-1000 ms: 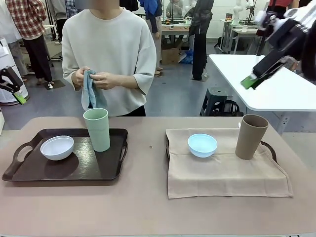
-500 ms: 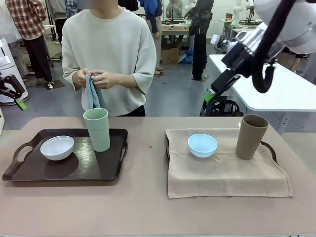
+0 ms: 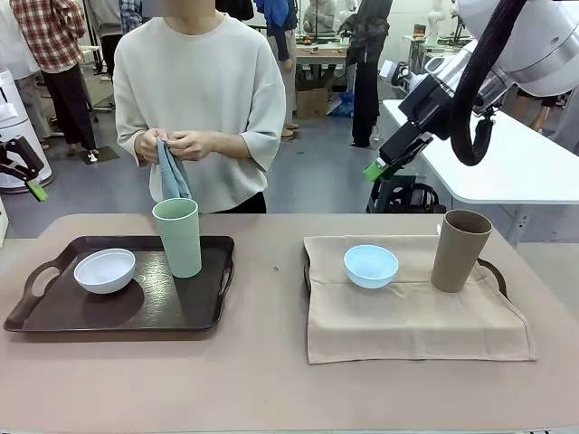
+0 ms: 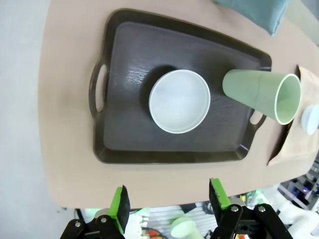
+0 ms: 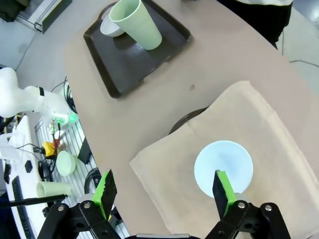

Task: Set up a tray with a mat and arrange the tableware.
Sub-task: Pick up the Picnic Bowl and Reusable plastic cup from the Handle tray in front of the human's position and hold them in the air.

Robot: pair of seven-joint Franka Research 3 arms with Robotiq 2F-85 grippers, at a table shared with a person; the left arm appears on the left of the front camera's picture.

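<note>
right fingers (image 5: 222,188): spread wide, with nothing between the green pads
right gripper (image 5: 164,193): empty and high in the air; its wrist view looks down on the mat and the blue bowl
left fingers (image 4: 119,203): wide apart, holding nothing
left gripper (image 4: 168,200): empty, raised above the table's edge, beside a long side of the dark tray
white bowl (image 3: 105,270): upright on the dark tray (image 3: 54,318), toward its left handle
green tumbler (image 3: 178,237): standing upright on the same tray, just right of the white bowl and not touching it
mat (image 3: 416,325): a tan cloth spread flat over a second tray (image 3: 496,271), whose handle shows at the right side
blue bowl (image 3: 371,266): on the mat, in its far left part
brown tumbler (image 3: 461,250): upright on the mat at its far right corner, well apart from the blue bowl
table (image 3: 262,380): carries the two trays side by side, with a bare gap between them
person (image 3: 204,90): stands at the far side, both hands (image 3: 185,145) at chest height holding a blue-grey cloth (image 3: 172,181)
</note>
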